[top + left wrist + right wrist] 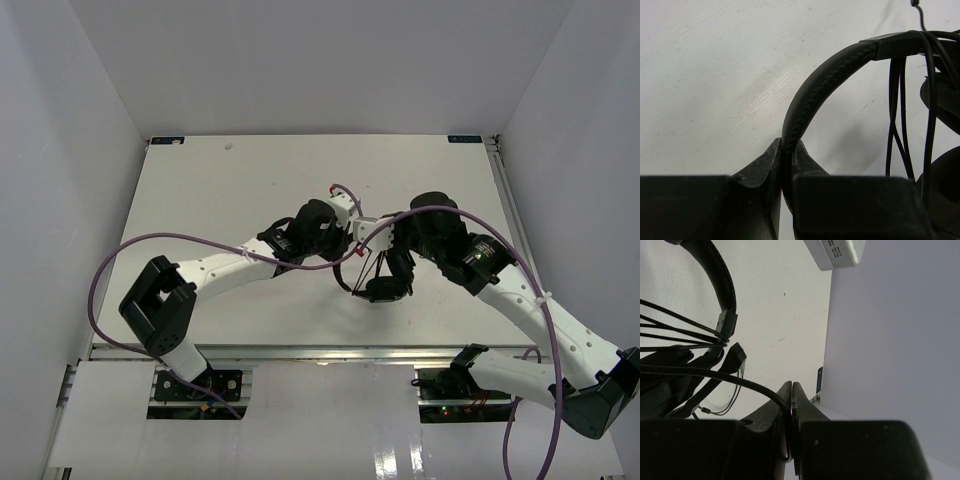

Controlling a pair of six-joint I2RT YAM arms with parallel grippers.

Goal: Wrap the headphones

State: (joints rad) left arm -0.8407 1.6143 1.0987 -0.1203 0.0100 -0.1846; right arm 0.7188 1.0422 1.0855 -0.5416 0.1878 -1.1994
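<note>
The black headphones [384, 288] hang just above the table's middle, between my two arms. In the left wrist view my left gripper [789, 150] is shut on the stitched headband [822, 82], which arches up and to the right. Strands of the thin black cable [901, 115] drop from the headband's end beside an earcup [946, 100]. In the right wrist view my right gripper [792, 388] is shut on the cable [735, 379], which curves in from the left between the fingers. The headband [722, 277] and several taut cable strands [680, 335] lie to the upper left.
Purple arm cables [150, 240] loop over the left arm and trail along the right arm [545, 330]. White walls [60, 150] enclose the white table [250, 170] on three sides. A white block [837, 252] shows at the top of the right wrist view.
</note>
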